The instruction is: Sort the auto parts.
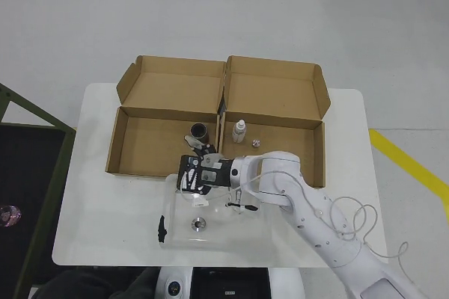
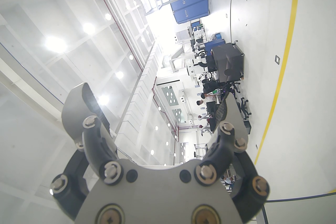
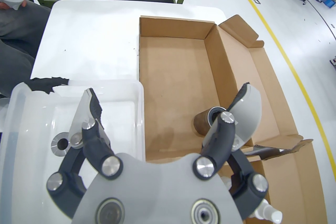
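Jaws apart, our right gripper [image 3: 168,93] hangs over the line where the clear tray [image 3: 140,109] meets the left box [image 3: 178,64]: one finger above the tray, the other above the box. We see a metal ring [image 3: 61,143] on the tray floor just beside the tray-side finger, and a brown sleeve [image 3: 203,124] standing upright in the box, close by the other finger. A black scrap [image 3: 46,84] sits on the tray's rim, out beyond the fingertips. Back past the gripper's wrist, in the right box [image 1: 284,153], we find a white bottle [image 1: 240,131] and a small part [image 1: 257,140] near it. Our left gripper [image 2: 156,93] points up at the hall's ceiling, its jaws apart as well.
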{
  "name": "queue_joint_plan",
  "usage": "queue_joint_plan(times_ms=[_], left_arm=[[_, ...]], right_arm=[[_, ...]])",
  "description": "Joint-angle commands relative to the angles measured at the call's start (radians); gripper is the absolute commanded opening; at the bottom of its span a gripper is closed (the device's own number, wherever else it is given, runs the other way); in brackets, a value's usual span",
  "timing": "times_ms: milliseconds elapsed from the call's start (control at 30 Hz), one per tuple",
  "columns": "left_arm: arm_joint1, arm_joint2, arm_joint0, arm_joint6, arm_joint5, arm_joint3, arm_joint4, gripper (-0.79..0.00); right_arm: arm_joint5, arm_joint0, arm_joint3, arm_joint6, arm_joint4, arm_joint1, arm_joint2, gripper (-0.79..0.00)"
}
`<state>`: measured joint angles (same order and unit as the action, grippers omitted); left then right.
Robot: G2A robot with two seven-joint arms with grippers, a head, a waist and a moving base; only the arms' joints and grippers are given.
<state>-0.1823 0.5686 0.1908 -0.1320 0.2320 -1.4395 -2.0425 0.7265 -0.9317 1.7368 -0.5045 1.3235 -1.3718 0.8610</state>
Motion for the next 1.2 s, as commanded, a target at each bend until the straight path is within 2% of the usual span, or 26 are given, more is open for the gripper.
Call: queue_joint_plan(times_ms=[0, 633, 933, 1167], left_arm=[[0.000, 0.000, 0.000, 0.000, 0.000, 0.000, 0.000, 0.000], [0.000, 0.000, 0.000, 0.000, 0.000, 0.000, 0.000, 0.000], [0.000, 0.000, 0.000, 0.000, 0.000, 0.000, 0.000, 0.000], [0.000, 0.000, 0.000, 0.000, 0.000, 0.000, 0.000, 0.000]], right_arm=[[0.014, -0.028, 0.030, -0.004, 0.005, 0.008, 0.015, 0.000], [0.162, -0.220, 0.160, 0.049, 0.110, 0.067, 0.064, 0.000], [0.154, -0.250, 0.130, 0.105, 0.192, 0.079, 0.041, -0.018], [0.146, -0.246, 0.092, 0.136, 0.241, 0.081, 0.003, -0.077]])
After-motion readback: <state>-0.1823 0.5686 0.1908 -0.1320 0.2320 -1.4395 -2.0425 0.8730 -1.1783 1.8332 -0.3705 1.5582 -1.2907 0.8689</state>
